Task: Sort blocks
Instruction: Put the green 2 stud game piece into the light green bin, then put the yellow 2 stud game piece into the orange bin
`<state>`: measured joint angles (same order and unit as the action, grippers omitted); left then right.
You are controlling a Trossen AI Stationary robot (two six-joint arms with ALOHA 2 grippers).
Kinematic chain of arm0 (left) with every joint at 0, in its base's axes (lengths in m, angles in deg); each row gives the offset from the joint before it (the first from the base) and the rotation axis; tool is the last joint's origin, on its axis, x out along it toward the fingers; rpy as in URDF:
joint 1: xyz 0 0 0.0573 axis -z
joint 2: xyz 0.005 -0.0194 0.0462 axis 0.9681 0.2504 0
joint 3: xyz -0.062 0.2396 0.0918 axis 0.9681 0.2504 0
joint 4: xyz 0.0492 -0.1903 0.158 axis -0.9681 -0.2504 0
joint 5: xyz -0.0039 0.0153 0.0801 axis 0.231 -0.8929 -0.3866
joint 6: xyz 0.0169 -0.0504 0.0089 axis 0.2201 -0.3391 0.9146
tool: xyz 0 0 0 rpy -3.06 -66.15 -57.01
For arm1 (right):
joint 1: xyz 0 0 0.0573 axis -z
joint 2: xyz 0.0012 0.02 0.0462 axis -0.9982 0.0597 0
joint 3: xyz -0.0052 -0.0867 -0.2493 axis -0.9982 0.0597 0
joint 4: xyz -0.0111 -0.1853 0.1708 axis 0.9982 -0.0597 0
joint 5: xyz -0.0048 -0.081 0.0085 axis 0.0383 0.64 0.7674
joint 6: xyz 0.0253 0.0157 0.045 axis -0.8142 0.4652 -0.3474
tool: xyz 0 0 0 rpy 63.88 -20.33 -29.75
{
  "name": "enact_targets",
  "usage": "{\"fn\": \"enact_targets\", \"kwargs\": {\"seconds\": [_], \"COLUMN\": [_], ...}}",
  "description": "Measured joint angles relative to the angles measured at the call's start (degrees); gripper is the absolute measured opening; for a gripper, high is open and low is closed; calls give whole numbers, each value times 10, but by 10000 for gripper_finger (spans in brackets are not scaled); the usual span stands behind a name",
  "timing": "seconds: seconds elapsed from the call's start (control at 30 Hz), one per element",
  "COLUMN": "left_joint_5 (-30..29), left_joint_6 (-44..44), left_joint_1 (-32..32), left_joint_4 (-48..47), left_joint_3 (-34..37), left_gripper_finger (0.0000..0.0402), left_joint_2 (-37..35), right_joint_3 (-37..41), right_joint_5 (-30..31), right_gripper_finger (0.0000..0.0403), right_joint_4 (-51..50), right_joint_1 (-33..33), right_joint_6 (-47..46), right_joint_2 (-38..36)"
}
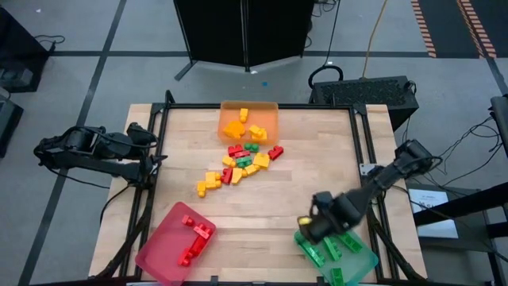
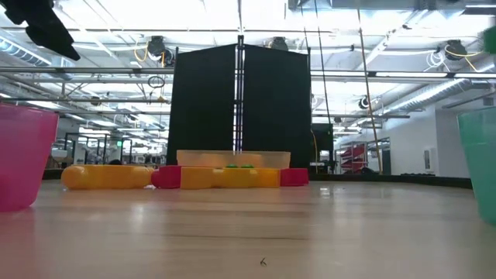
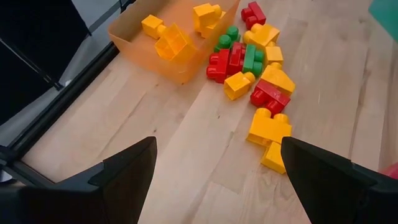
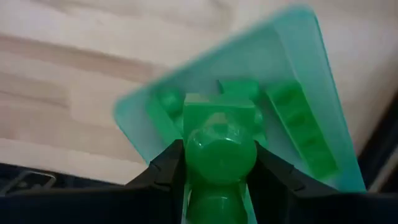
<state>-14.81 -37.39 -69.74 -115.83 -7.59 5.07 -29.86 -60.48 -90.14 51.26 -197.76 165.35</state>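
Observation:
A loose pile of red, yellow, orange and green blocks (image 1: pixel 238 165) lies on the wood at mid-table, also seen in the left wrist view (image 3: pixel 258 68). Yellow and orange blocks lie in the orange tray (image 1: pixel 248 121), red ones in the pink-red tray (image 1: pixel 176 242), green ones in the teal tray (image 1: pixel 341 253). My right gripper (image 1: pixel 311 229) hovers over the teal tray's left part, shut on a green block (image 4: pixel 221 146). My left gripper (image 3: pixel 214 180) is open at the table's left edge (image 1: pixel 155 163), touching nothing. My right gripper pinches a green block (image 4: pixel 219 155) between its two fingers (image 4: pixel 166 169), one on each side. A round stud of the block faces the camera. The fingers point down over the teal tray (image 4: pixel 298 74), and the block is lifted clear above the green blocks lying in it.
The three trays stand at the table's far middle, near left and near right. In the low view the pink-red tray (image 2: pixel 23 155) and teal tray (image 2: pixel 480 167) frame the picture, with the orange tray (image 2: pixel 232 159) behind a row of blocks. Bare wood surrounds the pile.

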Motion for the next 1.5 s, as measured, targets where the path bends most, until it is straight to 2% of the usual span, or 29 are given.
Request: {"fn": "enact_targets", "kwargs": {"seconds": [0.2,0.27,0.4,0.5,0.63,0.73,0.83,1.03,1.13,1.3,1.5], "left_joint_5": [3,5,5,9,10,10,10,10,10,10,10], "left_joint_6": [2,2,3,2,2,3,3,2,1,-1,-5], "left_joint_1": [0,0,0,0,0,0,0,0,0,0,0], "left_joint_4": [0,0,0,0,-3,-4,-4,-4,-5,-5,-7], "left_joint_3": [0,0,0,0,0,0,0,0,0,0,0], "left_gripper_finger": [345,345,345,345,345,345,345,345,345,345,345], "left_joint_2": [0,0,0,0,0,0,0,0,0,0,0], "right_joint_3": [1,1,1,1,1,1,1,1,1,0,-11], "right_joint_5": [2,2,0,3,17,92,128,149,149,87,47], "right_gripper_finger": [120,171,298,352,370,365,357,352,352,352,352], "right_joint_4": [-11,-11,-13,-22,-22,-17,19,167,203,257,268], "right_joint_1": [-48,-50,-39,-28,-3,38,103,250,323,421,468], "right_joint_6": [-39,-41,-41,-33,-10,13,116,478,623,802,948], "right_joint_2": [18,20,19,19,19,16,16,37,56,106,177]}}
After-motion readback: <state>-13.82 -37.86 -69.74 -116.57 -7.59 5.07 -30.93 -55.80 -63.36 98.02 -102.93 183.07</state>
